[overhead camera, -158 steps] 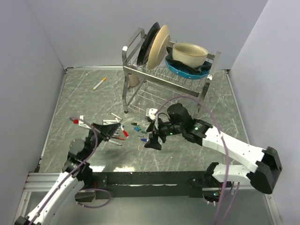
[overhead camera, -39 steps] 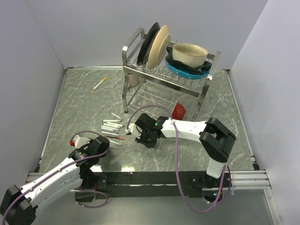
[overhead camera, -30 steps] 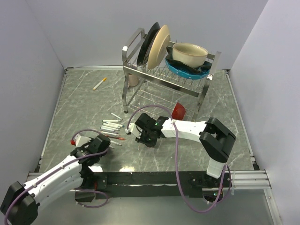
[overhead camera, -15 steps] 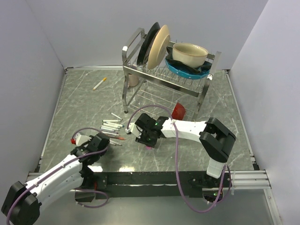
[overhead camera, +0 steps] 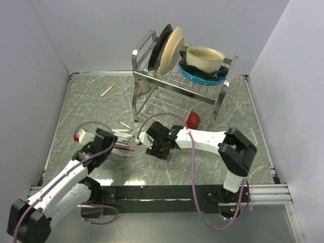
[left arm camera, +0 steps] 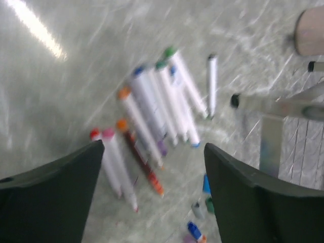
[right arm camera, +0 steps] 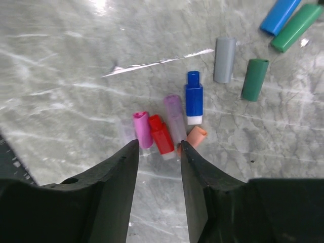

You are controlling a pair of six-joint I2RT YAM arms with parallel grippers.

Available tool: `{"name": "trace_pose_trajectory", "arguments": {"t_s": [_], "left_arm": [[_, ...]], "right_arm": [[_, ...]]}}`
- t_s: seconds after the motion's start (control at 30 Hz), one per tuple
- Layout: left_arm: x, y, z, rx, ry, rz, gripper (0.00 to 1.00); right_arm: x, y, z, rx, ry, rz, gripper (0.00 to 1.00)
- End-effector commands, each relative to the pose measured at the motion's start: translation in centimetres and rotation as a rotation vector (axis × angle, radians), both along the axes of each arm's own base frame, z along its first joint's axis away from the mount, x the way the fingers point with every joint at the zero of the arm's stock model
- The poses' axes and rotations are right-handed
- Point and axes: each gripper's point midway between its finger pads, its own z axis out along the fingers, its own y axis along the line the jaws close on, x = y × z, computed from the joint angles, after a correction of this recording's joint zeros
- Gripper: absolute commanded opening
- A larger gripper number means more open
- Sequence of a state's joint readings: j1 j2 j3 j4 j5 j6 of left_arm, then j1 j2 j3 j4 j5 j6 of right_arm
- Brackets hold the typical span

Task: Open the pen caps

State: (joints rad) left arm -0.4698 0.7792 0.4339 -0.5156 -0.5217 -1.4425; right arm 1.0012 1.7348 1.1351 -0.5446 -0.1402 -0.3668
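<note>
L pincer (left arm camera: 153, 148) jaws wide apart, R pincer (right arm camera: 159, 146) jaws narrowly parted, empty

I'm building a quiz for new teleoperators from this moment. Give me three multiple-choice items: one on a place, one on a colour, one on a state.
1. Where does the yellow-capped pen lie?
A) in a gripper
B) on the table, left of the dish rack
C) off the table

2. Which colour is the cap between the pink cap and the lavender cap?
A) green
B) red
C) grey

3. How does the left gripper stand?
A) open, holding nothing
B) shut on a pen
C) shut on a cap

Answers:
1 B, it lies alone there in the top view.
2 B, the red cap shows there in the right wrist view.
3 A, its fingers stand wide apart above the pens.
</note>
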Motion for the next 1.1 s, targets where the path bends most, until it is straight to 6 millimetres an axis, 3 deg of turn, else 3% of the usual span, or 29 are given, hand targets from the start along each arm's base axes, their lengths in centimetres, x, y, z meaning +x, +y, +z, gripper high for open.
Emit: {"name": "trace_pose_trajectory", "arguments": {"t_s": [0.0,0.07,0.1,0.13,0.27,0.3,0.33,0.37,0.4,0.43,0.47,0.5,0.53,0.6,0.73,0.8,0.9,1.07], "left_arm": [[5.6,2.3,4.2,0.103,-0.079,-0.098,0.92],[7.9,2.0,4.3,0.105,-0.041,-0.220,0.99],[9.4,3.3,4.9,0.107,-0.055,-0.214,0.99],[11.2,2.7,5.1,0.086,-0.046,-0.277,1.00],[16.5,4.1,7.0,0.225,-0.083,-0.456,0.99],[17.0,4.6,4.6,0.243,0.014,-0.484,0.99],[19.4,5.6,7.1,0.338,-0.010,-0.503,1.00],[20.4,5.9,7.1,0.367,0.011,-0.525,0.99],[21.4,6.0,4.9,0.371,0.083,-0.561,0.98],[23.0,7.0,6.3,0.452,0.094,-0.579,0.97],[23.7,7.7,6.0,0.486,0.128,-0.581,0.93],[24.6,7.9,3.9,0.492,0.182,-0.609,0.90],[25.9,8.4,5.0,0.551,0.178,-0.642,0.88],[28.0,9.0,4.2,0.606,0.200,-0.672,0.84],[30.9,9.7,3.6,0.743,0.192,-0.787,0.75],[32.8,9.4,4.0,0.801,0.151,-0.854,0.67],[35.1,8.9,4.3,0.827,0.112,-0.899,0.63],[37.1,9.0,2.6,0.846,0.141,-0.972,0.56]], "right_arm": [[-0.9,1.0,3.7,0.108,-0.017,0.095,0.47],[-1.2,1.0,4.3,0.126,-0.016,0.124,0.48],[-1.3,1.0,4.4,0.129,-0.018,0.135,0.48],[-1.5,1.0,4.6,0.133,-0.017,0.146,0.48],[-2.1,0.9,5.9,0.167,-0.030,0.183,0.48],[-2.3,0.9,6.1,0.173,-0.034,0.194,0.49],[-2.3,0.9,6.6,0.186,-0.042,0.198,0.49],[-2.4,0.9,6.9,0.195,-0.046,0.204,0.49],[-2.6,1.0,7.2,0.203,-0.048,0.212,0.49],[-2.6,1.0,7.7,0.219,-0.058,0.214,0.49],[-2.7,1.0,8.0,0.225,-0.059,0.221,0.49],[-2.9,1.0,8.1,0.230,-0.061,0.226,0.49],[-2.9,0.9,8.5,0.241,-0.068,0.228,0.49],[-2.9,0.9,8.9,0.249,-0.077,0.232,0.49],[-3.1,0.8,9.8,0.275,-0.088,0.236,0.49],[-3.3,0.8,10.0,0.281,-0.083,0.240,0.49],[-3.4,0.9,9.9,0.277,-0.078,0.247,0.49],[-3.3,0.8,9.9,0.270,-0.085,0.246,0.49]]}}
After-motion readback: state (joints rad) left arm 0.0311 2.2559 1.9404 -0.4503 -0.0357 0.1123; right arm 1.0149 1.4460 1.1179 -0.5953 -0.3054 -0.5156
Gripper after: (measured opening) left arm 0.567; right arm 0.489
